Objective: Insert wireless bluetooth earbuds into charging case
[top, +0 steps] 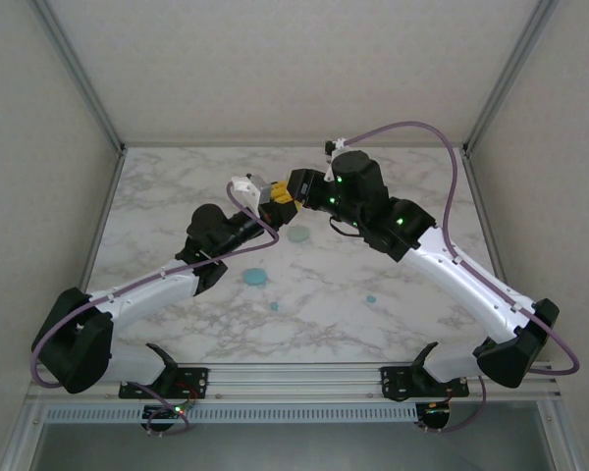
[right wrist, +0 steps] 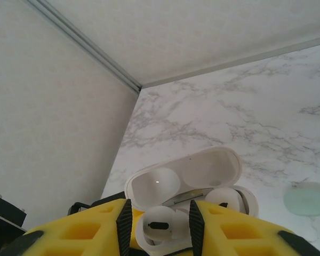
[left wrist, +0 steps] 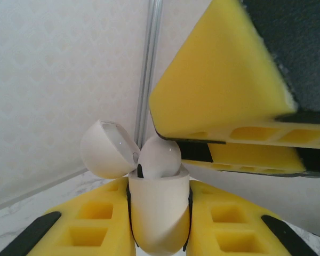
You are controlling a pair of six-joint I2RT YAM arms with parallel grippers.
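Marble table (top: 393,196) | left gripper (top: 275,201) clamped on white charging case (left wrist: 159,213), lid open | right gripper (right wrist: 159,224) narrow around white earbud (left wrist: 159,157) in case, grip cannot tell

Grey-veined white marble tabletop (top: 334,334), pale textured walls (top: 294,69), aluminium corner posts (top: 77,74), soft even light

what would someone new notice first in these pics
Both arms meet above the middle of the white marble table, yellow fingers nose to nose. The left gripper clamps a white pebble-shaped plastic charging case, lid open, a white plastic earbud sitting in it, the right gripper close by. A pale green round disc lies on the marble nearby.
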